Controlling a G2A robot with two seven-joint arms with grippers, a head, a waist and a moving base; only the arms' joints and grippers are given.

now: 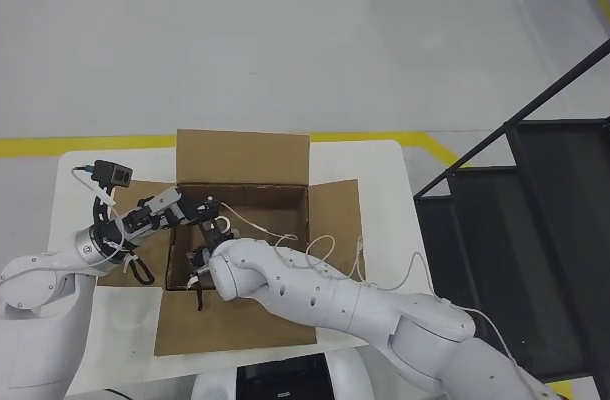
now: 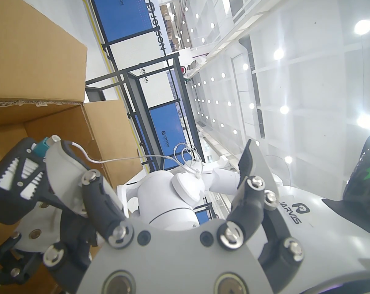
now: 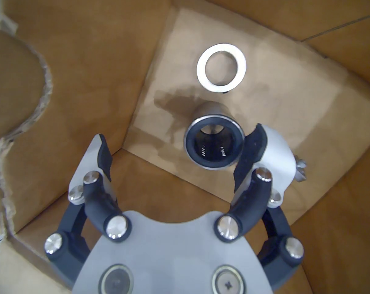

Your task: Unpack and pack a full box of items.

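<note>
Seemingly unpacking: right jaws, spread wide inside the box (image 3: 81, 47), frame a metal bearing (image 3: 215, 142) standing on end near one pad (image 3: 249, 151), a ring (image 3: 221, 68) lying beyond; centring, then closing, seems next.

Bright, even overhead light on the white worktop (image 1: 380, 165). Round ceiling lamps (image 2: 362, 27) glare in the left wrist view, its edges bending. Inside the box (image 3: 81, 47) light is dimmer; a metal sleeve (image 3: 214, 110) casts a soft shadow.
</note>
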